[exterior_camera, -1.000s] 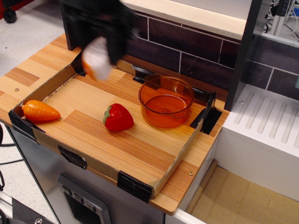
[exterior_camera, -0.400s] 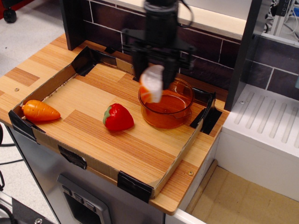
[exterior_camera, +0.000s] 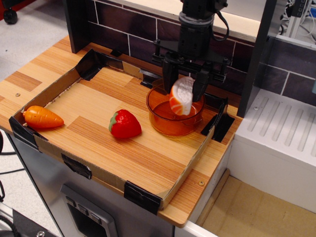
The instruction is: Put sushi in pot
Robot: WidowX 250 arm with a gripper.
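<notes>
Nearest the camera, relative to the pot, the front cardboard rim of the tray lies well in front and carries nothing. Farther back, the strawberry rests on the wood just left of the pot, apart from it. The carrot lies well left of the pot, in the tray's left corner. Neither item has shifted over the last second.

Pot: seated at the tray's right rear, upright, interior bare.

Change: one second ago the sushi was carried high over the tray's rear-left area, well left of the pot. At 0.4 s ago it was above the pot's left rim. It now hangs over the pot's opening, white side up and orange layer toward the lower left, apparently partly below rim level; contact with the pot floor cannot be confirmed.

Gripper: positioned directly above the pot, fingers clamped on the sushi from both sides.

Assessment: transport is essentially complete. Remaining action is judged to be release. The hold sits right of pot centre, so the piece could strike the far wall.
</notes>
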